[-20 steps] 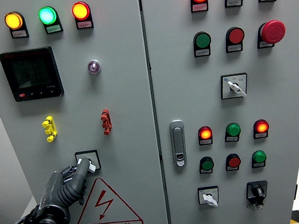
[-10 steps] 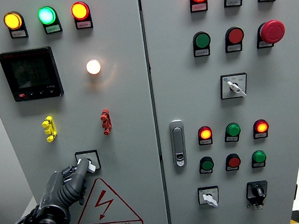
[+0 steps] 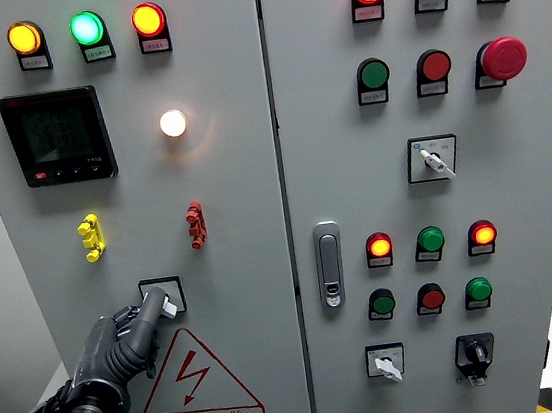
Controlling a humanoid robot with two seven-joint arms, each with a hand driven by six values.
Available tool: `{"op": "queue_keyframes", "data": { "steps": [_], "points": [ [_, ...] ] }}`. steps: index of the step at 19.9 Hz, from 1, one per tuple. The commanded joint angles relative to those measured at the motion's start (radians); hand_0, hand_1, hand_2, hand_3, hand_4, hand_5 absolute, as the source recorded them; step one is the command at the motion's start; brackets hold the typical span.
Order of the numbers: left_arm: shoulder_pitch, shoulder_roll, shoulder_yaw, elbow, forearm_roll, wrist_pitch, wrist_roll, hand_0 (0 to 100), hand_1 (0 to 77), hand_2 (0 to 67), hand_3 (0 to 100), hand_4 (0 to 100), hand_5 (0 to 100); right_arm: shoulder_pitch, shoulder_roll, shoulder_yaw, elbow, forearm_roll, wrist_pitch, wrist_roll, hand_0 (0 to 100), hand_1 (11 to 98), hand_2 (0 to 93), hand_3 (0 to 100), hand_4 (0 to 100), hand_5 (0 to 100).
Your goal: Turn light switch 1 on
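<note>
Below, left hand (image 3: pixel 112 349) fingers (image 3: pixel 150 305) touch switch (image 3: pixel 163 297) above "有电危险" sign (image 3: pixel 199 385).

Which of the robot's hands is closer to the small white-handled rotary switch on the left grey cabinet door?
Left. The left hand has fingertips at the white-handled rotary switch; the right hand is out of view.

I see the switch (image 3: pixel 162 297), a small rotary knob on a square black-framed plate, low on the left cabinet door above the warning triangle. Its white handle seems to point down-right. The lamp (image 3: pixel 173 123) above glows warm white.
</note>
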Motion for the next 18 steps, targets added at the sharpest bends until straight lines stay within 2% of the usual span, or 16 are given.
{"op": "queue_keyframes", "data": {
  "steps": [1, 2, 7, 11, 16, 18],
  "points": [
    [0.005, 0.0, 0.001, -0.001, -0.003, -0.001, 0.0, 0, 39.9, 48.6, 95, 100, 97, 0.0, 0.0008, 0.0, 0.0, 0.0, -0.001, 0.0, 0, 19.8, 0.0, 20, 19, 10],
    [0.006, -0.001, 0.001, -0.001, -0.003, -0.001, -0.001, 0, 40.5, 48.6, 95, 100, 96, 0.0, -0.0007, 0.0, 0.0, 0.0, -0.001, 0.0, 0, 19.9, 0.0, 20, 19, 10],
    [0.012, -0.001, 0.001, -0.004, -0.003, -0.001, -0.004, 0, 41.6, 48.3, 95, 100, 96, 0.0, 0.0008, 0.0, 0.0, 0.0, 0.001, 0.0, 0, 19.9, 0.0, 20, 19, 10],
    [0.017, -0.003, -0.003, -0.004, -0.003, -0.002, -0.012, 0, 41.5, 47.7, 95, 100, 95, 0.0, -0.0007, 0.001, 0.0, 0.0, 0.001, 0.0, 0, 19.9, 0.0, 20, 19, 10],
    [0.08, -0.001, -0.003, -0.02, -0.004, -0.008, -0.079, 0, 43.0, 46.8, 94, 100, 92, 0.0, 0.0008, 0.0, 0.0, 0.0, -0.001, 0.0, 0, 19.9, 0.0, 20, 19, 10],
    [0.087, -0.001, -0.003, -0.02, -0.006, -0.011, -0.099, 0, 43.2, 46.8, 94, 100, 91, 0.0, 0.0008, 0.0, 0.0, 0.0, 0.001, 0.0, 0, 19.9, 0.0, 20, 19, 10]
  ]
}}
